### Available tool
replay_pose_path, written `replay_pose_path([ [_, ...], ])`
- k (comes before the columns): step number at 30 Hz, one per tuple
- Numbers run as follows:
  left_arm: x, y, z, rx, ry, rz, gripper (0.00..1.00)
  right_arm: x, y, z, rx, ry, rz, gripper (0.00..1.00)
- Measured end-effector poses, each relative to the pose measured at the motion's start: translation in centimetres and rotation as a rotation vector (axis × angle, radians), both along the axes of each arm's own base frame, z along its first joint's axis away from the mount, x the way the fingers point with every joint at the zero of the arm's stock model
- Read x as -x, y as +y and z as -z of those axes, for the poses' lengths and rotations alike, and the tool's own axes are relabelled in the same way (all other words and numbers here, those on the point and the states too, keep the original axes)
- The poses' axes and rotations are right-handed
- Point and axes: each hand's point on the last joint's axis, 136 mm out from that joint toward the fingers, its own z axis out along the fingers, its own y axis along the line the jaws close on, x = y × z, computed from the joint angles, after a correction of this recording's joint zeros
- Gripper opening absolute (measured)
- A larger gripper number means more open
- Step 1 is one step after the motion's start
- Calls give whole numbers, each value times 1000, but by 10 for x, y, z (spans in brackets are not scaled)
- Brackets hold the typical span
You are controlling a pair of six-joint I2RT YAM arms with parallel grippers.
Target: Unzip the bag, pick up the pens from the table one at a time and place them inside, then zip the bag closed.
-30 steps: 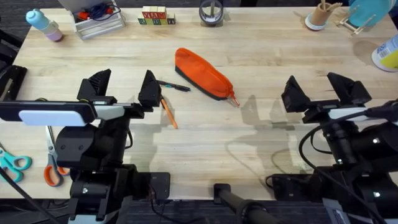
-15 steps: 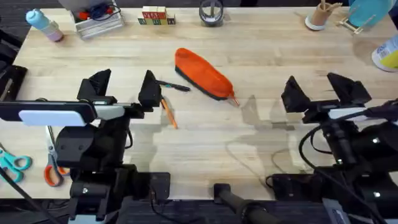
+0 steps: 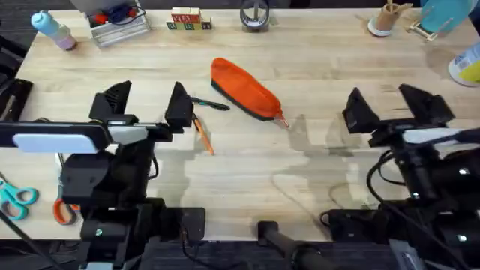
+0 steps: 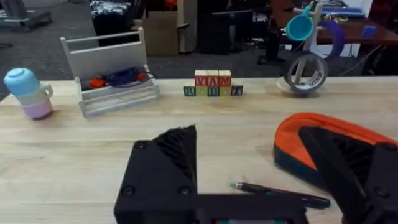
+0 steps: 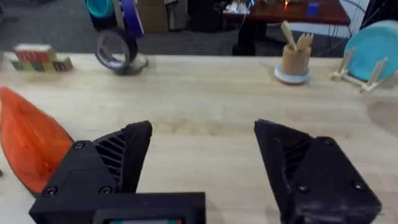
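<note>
1. While hovering over the left half of the table (image 3: 315,67) in the overhead view, left claw (image 3: 142,105) spread wide and empty, fingers pointing toward the top of the frame.
2. Likewise released and empty: right claw (image 3: 394,106), at centre right of the overhead view, fingers well apart, also pointing up-frame.
3. Lying slantwise at upper centre between the two claws: the bag (image 3: 245,88), orange with a dark zipper edge along its lower side, pull tab at its lower-right tip.
4. Just beside the left claw's right finger: black pen (image 3: 210,103), one end near the bag's lower-left end.
5. Below it, angled down and right: orange pen (image 3: 203,136), partly hidden by that finger.
6. At lower left of the overhead view, partly under the left arm: scissors (image 3: 19,196).
</note>
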Motion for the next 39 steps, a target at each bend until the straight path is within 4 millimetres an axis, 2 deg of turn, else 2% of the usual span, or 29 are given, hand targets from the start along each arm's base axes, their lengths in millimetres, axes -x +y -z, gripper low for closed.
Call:
replay_pose_path([
  [9,12,1,-52,0,-69,-6,993,9,0,-53,-8,-107,0,997],
  [15,11,1,-74,0,-29,-7,993,16,0,-74,-23,-118,0,997],
  [20,2,1,-91,0,62,-7,993,14,0,-91,-42,-102,0,996],
  [25,-17,1,-94,0,214,-7,993,3,0,-98,-45,-14,1,996],
  [34,-55,-2,-86,5,438,14,993,-24,1,-86,-48,295,6,997],
  [39,-63,-7,-76,14,558,41,993,-34,1,-80,-47,432,9,997],
])
